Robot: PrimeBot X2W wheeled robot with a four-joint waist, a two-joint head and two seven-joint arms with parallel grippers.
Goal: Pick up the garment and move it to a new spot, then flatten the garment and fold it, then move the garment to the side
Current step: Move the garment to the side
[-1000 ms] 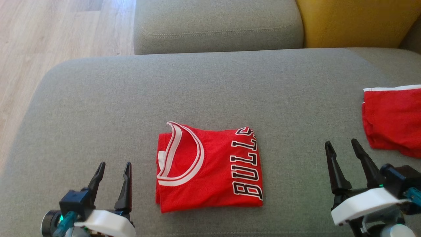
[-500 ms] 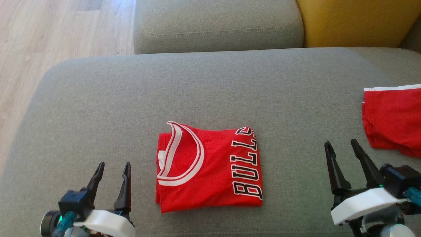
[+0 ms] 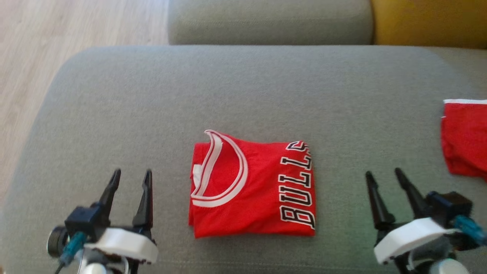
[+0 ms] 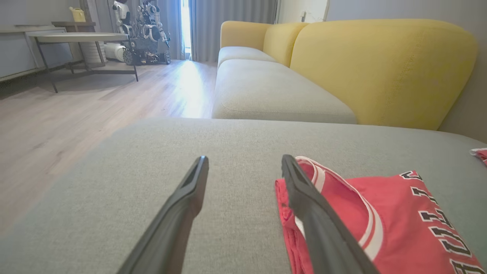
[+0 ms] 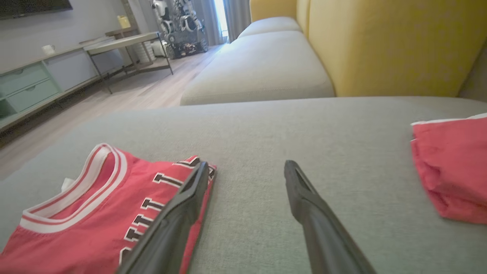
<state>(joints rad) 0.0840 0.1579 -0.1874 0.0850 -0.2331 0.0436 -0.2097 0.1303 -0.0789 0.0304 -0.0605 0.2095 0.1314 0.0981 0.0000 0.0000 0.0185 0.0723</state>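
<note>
The garment (image 3: 258,190) is a red jersey with white collar trim and black "BULLS" lettering, folded into a neat square in the middle of the grey sofa cushion (image 3: 243,95). It also lies at the lower right of the left wrist view (image 4: 380,213) and at the lower left of the right wrist view (image 5: 95,213). My left gripper (image 3: 131,175) hovers open to the garment's left, apart from it. To its right, my right gripper (image 3: 384,177) is open too, with nothing between its fingers.
A second red garment (image 3: 466,139) with a white edge lies at the cushion's right edge. Beyond the cushion are another grey seat (image 3: 266,21) and a yellow backrest (image 3: 430,21). Wooden floor (image 3: 45,45) lies to the left, where the cushion ends.
The head camera has shifted, so the whole picture moved right and slightly up. The open right gripper has come lower and nearer the garment, and the open left gripper is a little farther from it.
</note>
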